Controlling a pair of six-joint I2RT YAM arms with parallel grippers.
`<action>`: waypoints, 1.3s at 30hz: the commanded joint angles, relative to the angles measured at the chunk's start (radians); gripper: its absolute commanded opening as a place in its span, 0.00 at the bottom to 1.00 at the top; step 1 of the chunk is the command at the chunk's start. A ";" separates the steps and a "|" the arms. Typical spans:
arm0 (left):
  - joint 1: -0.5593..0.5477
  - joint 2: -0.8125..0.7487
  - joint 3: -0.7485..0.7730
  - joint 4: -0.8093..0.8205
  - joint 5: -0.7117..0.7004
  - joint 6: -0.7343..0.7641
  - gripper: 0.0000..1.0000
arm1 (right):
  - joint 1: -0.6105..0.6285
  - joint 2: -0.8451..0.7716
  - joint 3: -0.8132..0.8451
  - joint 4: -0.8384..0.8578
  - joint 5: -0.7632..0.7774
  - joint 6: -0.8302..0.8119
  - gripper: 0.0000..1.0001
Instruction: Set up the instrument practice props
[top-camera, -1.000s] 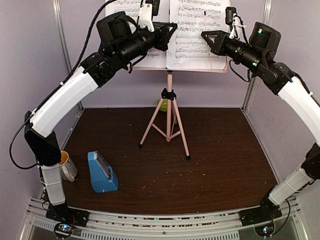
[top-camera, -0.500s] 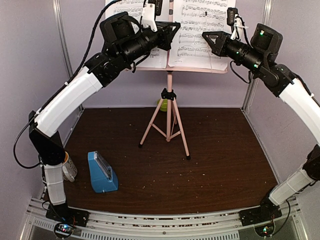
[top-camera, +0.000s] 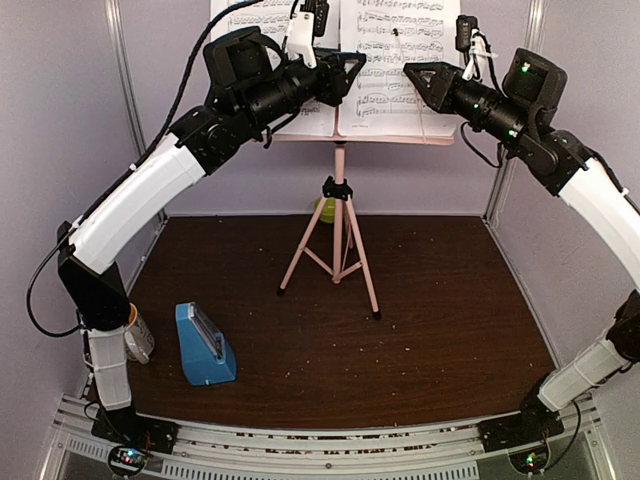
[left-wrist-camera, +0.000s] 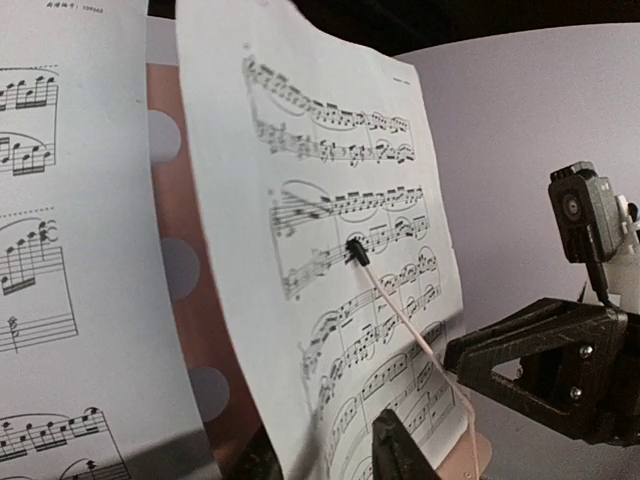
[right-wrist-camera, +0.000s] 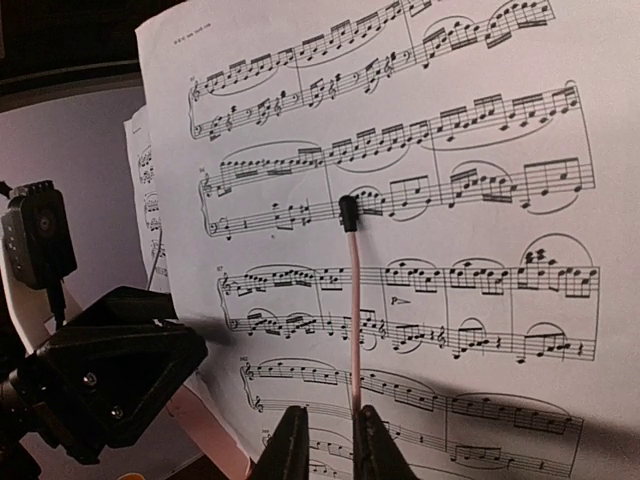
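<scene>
The blue metronome (top-camera: 205, 345) sat at lower left, the pink music stand (top-camera: 338, 190) mid-frame, with both sheet-music pages (top-camera: 372, 110) on its desk at top centre. On the right gripper (right-wrist-camera: 325, 445) the jaws stood narrowly apart astride the page-holder wire (right-wrist-camera: 351, 300); on the left gripper (top-camera: 345, 68) I couldn't tell. Best to back off straight, dragging neither page.

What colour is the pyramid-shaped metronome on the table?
The small pyramid metronome is blue, clearest in the top external view.
</scene>
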 joint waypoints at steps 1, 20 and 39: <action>-0.006 -0.060 0.006 0.020 -0.004 0.009 0.34 | 0.002 -0.035 -0.005 0.024 -0.014 0.008 0.21; -0.046 -0.278 -0.212 -0.059 -0.127 0.024 0.62 | -0.002 -0.188 -0.095 -0.027 0.054 -0.013 0.41; -0.046 -0.712 -0.762 -0.253 -0.352 -0.325 0.85 | -0.069 -0.502 -0.417 -0.298 0.069 0.042 0.92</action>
